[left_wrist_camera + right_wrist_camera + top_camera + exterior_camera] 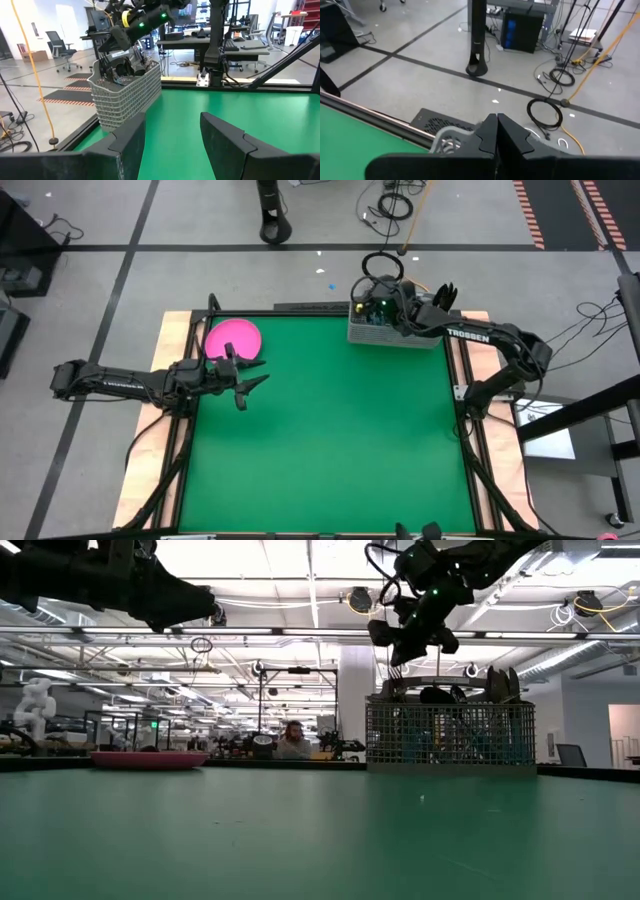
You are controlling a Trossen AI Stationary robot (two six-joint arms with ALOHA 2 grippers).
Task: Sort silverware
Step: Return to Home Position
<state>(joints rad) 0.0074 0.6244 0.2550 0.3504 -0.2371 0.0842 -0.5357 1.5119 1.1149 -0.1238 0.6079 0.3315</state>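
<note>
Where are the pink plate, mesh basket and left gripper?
Pink plate (233,338): high view, its bare middle.
Mesh basket (450,735): low view, its front wall.
Left gripper (256,392): high view, midway between its open fingertips.

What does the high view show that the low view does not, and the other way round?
Only the high view: the left gripper open beside the pink plate, and the plate's bare top. Only the low view: the mesh side of the caddy with silverware standing above its rim, and a person far behind. Both: the right gripper above the caddy, and the plate.
</note>
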